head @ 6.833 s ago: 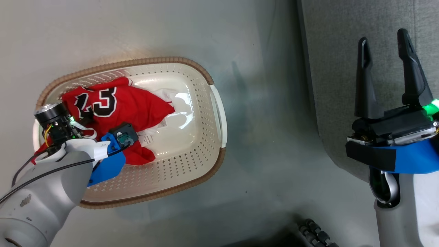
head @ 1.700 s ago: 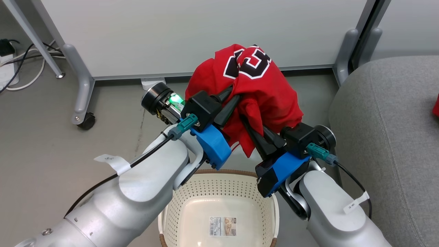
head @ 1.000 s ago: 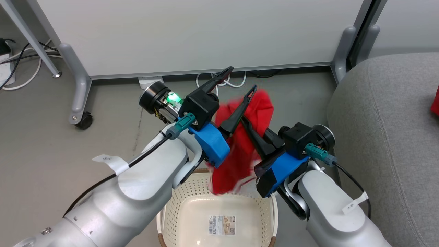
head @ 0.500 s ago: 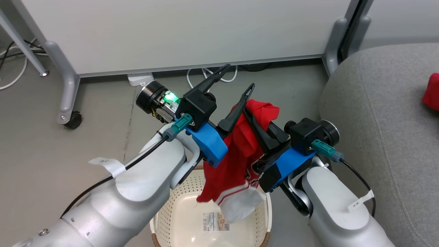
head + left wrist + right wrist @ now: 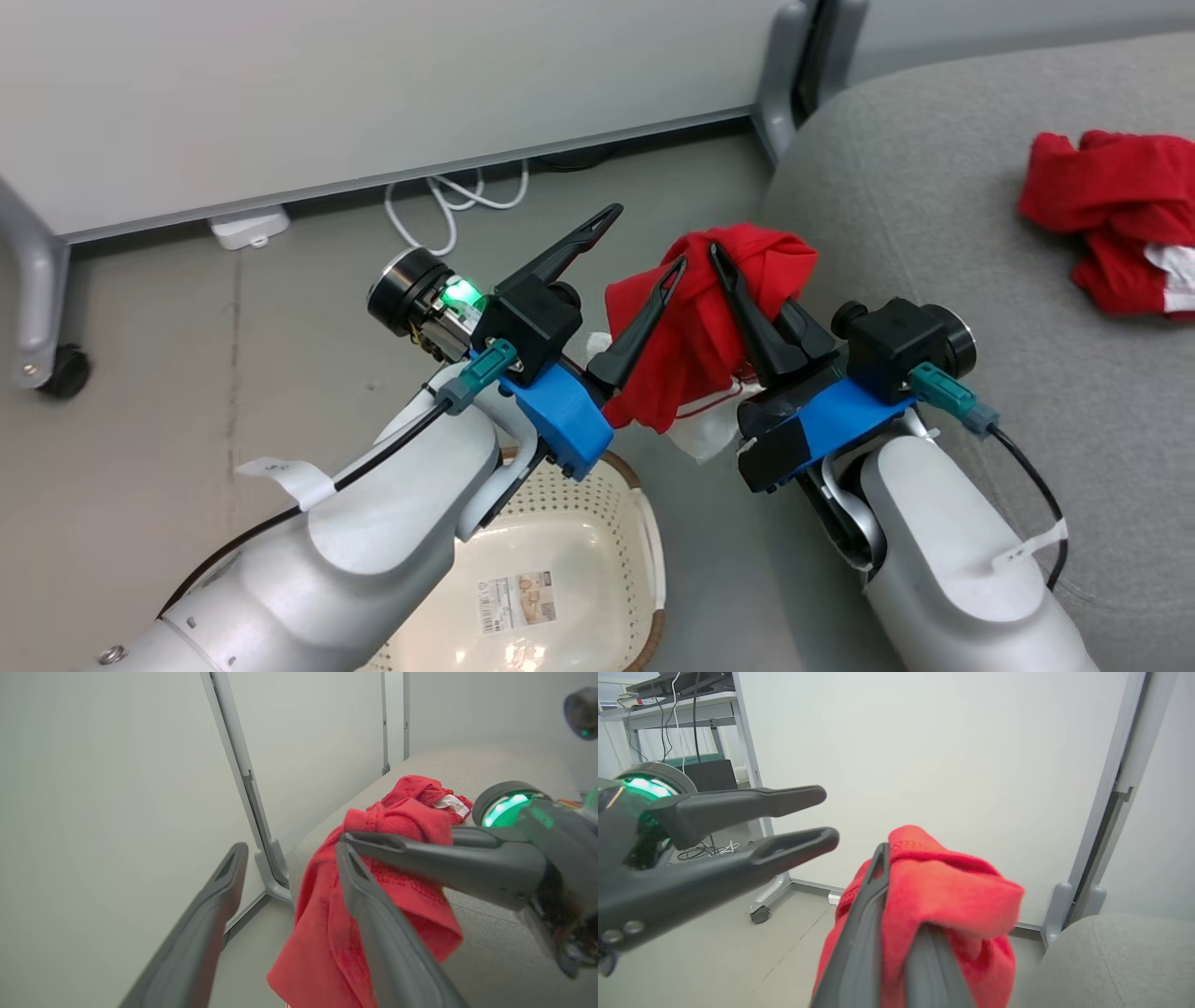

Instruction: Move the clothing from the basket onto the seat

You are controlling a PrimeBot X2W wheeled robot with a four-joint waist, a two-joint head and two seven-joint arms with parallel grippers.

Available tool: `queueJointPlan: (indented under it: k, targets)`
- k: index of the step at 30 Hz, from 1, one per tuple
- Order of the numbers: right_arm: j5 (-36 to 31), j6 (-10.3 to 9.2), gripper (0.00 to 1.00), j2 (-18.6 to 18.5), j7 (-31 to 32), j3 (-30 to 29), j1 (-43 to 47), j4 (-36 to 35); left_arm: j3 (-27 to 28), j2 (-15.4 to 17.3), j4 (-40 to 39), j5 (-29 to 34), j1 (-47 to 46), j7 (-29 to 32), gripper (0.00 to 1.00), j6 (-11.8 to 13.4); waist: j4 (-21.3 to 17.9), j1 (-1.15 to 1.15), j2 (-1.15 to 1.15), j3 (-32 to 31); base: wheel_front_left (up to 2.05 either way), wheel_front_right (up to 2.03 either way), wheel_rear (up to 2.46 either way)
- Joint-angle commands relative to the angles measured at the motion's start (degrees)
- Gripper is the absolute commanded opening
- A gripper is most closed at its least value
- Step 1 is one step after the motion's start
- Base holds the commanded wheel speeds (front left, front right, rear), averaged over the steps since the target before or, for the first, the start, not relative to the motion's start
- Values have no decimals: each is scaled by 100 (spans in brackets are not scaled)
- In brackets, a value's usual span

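Clothing, two red pieces. Piece one (image 5: 709, 317): I found it bunched and clamped between the closed fingers of my right gripper (image 5: 742, 289). It hung in the air above the floor (image 5: 280, 317), between the basket (image 5: 644, 523) and the seat (image 5: 915, 159), with white trim at its lower end. Piece two (image 5: 1111, 219): lay crumpled on the seat, well apart from the first. Left gripper (image 5: 644, 238): fingers spread wide, gripping nothing, one finger just beside the hanging cloth. Basket: on the floor under my left arm, sticker label (image 5: 516, 602) showing inside.
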Motion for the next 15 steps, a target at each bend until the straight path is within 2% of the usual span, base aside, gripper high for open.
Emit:
queueJointPlan:
  k: [1,15]
  targets:
    - [-52,3,0,-3,-31,-42,87,-65,23,45,-25,11,87,-24,100,35,-185,0,0,71,0,0,0]
    - [-393,3,0,0,-32,-606,598,-741,-87,96,-138,0,266,-19,100,45,-1118,0,0,141,0,0,0]
